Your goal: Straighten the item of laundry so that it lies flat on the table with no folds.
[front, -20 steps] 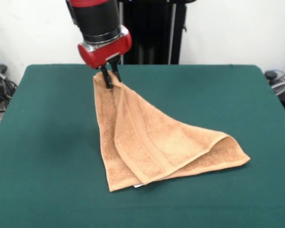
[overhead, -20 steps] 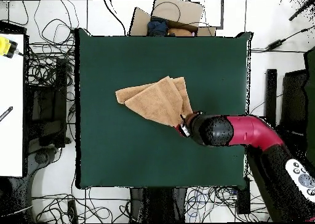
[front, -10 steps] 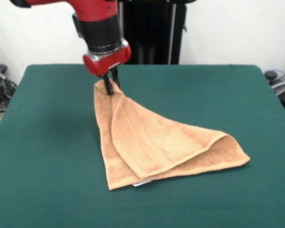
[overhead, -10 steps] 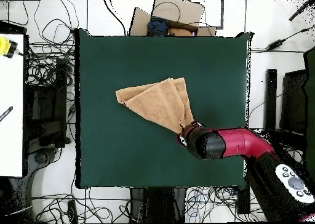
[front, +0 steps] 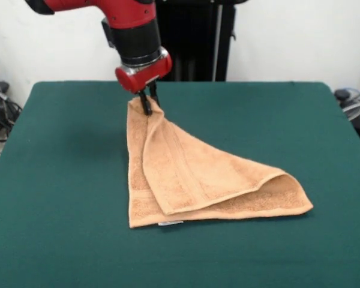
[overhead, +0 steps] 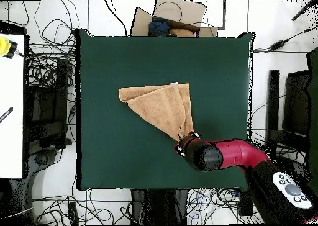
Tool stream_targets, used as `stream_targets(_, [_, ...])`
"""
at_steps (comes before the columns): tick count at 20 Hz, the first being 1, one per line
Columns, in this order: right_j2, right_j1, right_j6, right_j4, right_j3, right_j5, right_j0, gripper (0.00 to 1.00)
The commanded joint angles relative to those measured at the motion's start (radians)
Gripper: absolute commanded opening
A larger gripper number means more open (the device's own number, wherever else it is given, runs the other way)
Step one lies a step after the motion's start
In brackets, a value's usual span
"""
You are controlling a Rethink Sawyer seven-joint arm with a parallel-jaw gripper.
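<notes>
We see the gripper [front: 147, 103] pinched on one corner of the orange-tan terry towel [front: 198, 177], holding that corner lifted off the green felt table [front: 60, 198] while the remainder of the cloth rests on the felt. From the raised corner the towel fans down and outward in a folded triangle, its upper layer doubled over the lower one, and a small white tag [front: 170, 223] peeks from the edge farthest from the gripper. In the overhead view the towel [overhead: 160, 107] lies near the middle of the table [overhead: 105, 155], with the red arm [overhead: 233, 155] reaching in over its pointed end.
</notes>
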Motion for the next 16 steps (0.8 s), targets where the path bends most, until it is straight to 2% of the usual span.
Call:
stream_targets(1, [-0.054, 0.005, 0.082, -0.076, 0.121, -0.091, -0.043, 1.00])
stream_targets(7, [-0.048, -0.019, 0.087, -0.064, 0.157, -0.106, -0.065, 1.00])
stream_targets(16, [-0.024, -0.055, 0.104, 0.010, 0.166, -0.047, -0.035, 1.00])
